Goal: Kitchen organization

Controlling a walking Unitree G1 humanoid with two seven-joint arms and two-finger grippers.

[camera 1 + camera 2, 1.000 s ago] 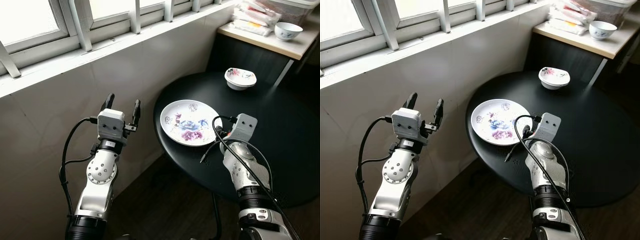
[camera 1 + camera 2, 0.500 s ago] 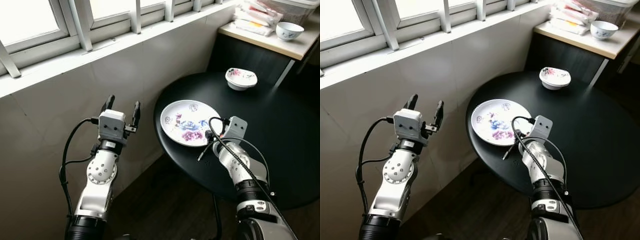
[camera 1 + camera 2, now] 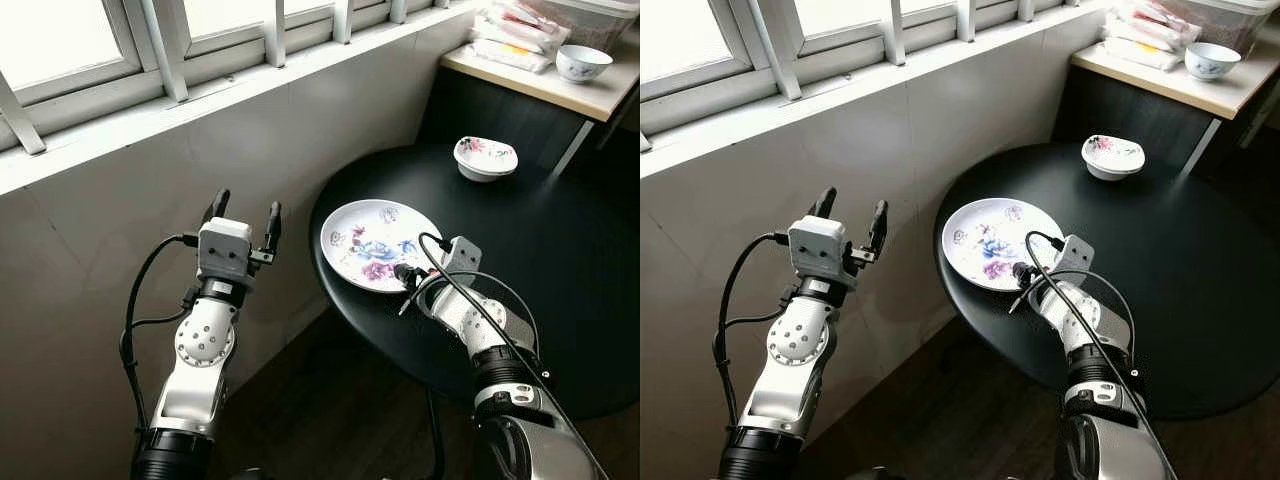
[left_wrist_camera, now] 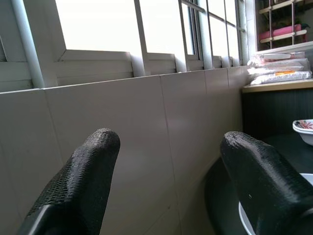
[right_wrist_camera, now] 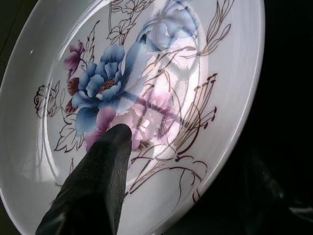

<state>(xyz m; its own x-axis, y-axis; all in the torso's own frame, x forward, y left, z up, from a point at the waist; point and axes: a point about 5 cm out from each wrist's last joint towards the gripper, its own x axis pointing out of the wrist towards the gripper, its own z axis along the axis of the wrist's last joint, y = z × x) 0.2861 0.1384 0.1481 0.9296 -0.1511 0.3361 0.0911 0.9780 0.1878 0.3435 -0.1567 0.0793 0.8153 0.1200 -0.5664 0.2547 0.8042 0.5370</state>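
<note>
Head-camera views look down on a round black table (image 3: 560, 300) standing beside a tiled wall (image 3: 120, 260) under a window (image 3: 60, 40). On the table lies a white plate (image 3: 375, 240) painted with blue, pink and purple flowers, near the edge closest to the robot. Farther back on the same table sits a small white flowered bowl (image 3: 485, 158), well apart from the plate.

Reaching low over the table's near edge, the right gripper (image 3: 400, 273) is at the plate's rim. In the right wrist view one black finger (image 5: 93, 186) lies over the painted face of the plate (image 5: 146, 63), while the other is a dark blur against the black tabletop outside the rim, so the fingers seem to straddle the rim; whether they already pinch it I cannot tell.

Raised in front of the wall, off the table, the left gripper (image 3: 245, 208) points roughly level and forward with its two fingers (image 4: 78, 181) spread wide and nothing between them.

Beyond the table a pale counter (image 3: 530, 80) carries a blue-patterned cup (image 3: 583, 62) and stacked plastic packets (image 3: 510, 40). Their printing is too small to read, and no brand or writing can be made out on the plate.
</note>
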